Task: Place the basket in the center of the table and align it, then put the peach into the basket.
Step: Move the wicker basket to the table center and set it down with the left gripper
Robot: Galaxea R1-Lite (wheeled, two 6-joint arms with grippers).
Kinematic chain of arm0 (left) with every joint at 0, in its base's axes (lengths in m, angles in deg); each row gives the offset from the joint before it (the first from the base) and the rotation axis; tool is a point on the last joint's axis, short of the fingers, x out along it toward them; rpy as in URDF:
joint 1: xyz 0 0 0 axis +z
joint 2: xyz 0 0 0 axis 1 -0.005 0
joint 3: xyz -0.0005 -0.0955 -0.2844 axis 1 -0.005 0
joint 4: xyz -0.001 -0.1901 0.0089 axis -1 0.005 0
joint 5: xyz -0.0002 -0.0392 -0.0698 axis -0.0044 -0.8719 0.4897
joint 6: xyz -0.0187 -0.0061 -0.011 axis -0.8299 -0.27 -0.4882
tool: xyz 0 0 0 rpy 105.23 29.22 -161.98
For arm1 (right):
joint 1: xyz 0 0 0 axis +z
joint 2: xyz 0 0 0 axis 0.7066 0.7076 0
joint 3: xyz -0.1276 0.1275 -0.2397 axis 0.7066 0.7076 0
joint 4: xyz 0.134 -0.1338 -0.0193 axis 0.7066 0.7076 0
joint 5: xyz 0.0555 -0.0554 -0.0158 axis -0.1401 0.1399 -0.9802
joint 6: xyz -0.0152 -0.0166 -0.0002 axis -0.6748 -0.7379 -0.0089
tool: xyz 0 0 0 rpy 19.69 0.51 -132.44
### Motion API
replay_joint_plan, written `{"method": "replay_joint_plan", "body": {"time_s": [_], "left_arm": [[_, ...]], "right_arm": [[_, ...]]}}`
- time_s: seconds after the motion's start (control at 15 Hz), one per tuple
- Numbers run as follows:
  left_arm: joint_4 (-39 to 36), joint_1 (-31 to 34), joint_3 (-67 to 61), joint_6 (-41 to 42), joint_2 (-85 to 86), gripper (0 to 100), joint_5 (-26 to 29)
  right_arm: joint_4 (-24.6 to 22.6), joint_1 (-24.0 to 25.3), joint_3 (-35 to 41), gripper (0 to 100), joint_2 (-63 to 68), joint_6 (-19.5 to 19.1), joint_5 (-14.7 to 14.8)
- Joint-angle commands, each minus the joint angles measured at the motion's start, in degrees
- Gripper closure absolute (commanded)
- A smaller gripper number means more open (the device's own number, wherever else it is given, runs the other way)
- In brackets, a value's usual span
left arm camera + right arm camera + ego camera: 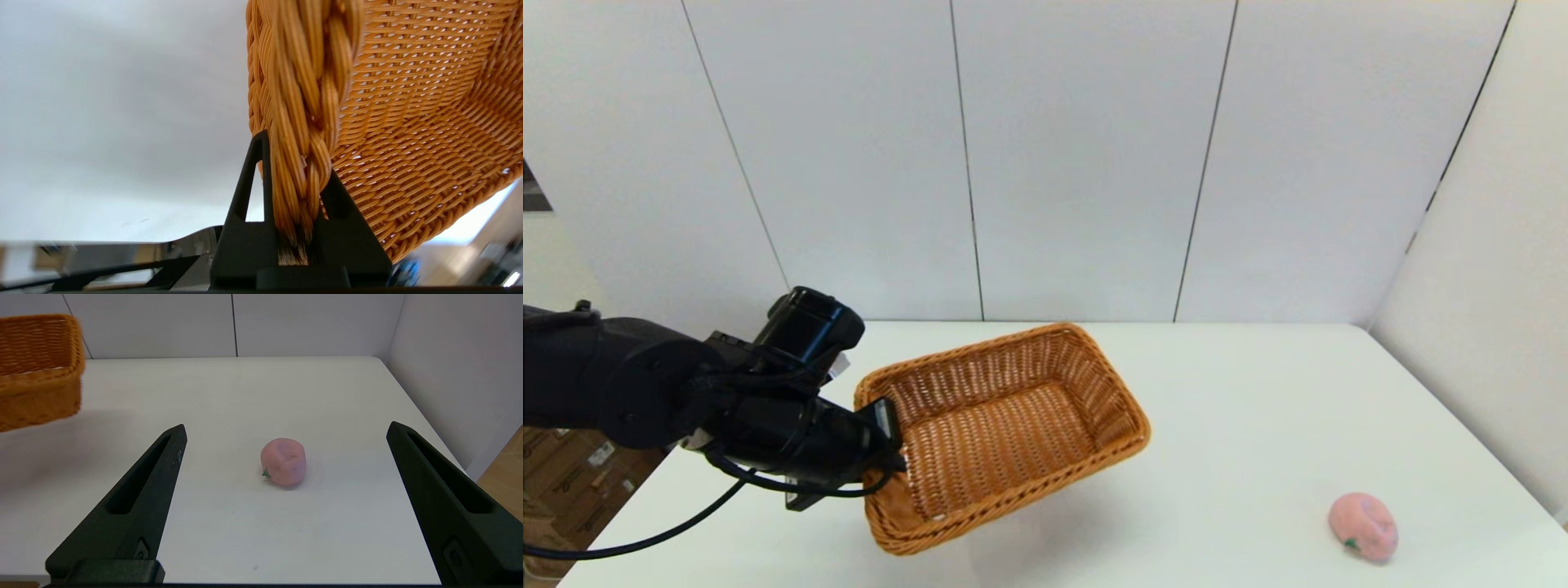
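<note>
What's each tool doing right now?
Left tool: shut on the basket rim, basket lifted off the table.
Right tool: open, empty, short of the peach.

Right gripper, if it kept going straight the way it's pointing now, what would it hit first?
Most likely the peach. The right gripper is open, and the peach lies on the table ahead, between its fingers. Nothing stands in between, though depth is hard to judge.
</note>
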Motion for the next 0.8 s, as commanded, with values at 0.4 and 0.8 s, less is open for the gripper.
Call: {"method": "replay_joint_plan", "body": {"time_s": [0.4,0.8], "left_arm": [[-4.67,-3.05,6.31,7.36,-14.24,100,6.86],[-4.93,-4.81,6.22,11.84,-15.03,100,9.93]], "right_arm": [[-0.17,0.02,0.02,0,0.0,0.01,0.03],[-0.17,0.02,0.02,0,0.0,0.01,0.03]]}}
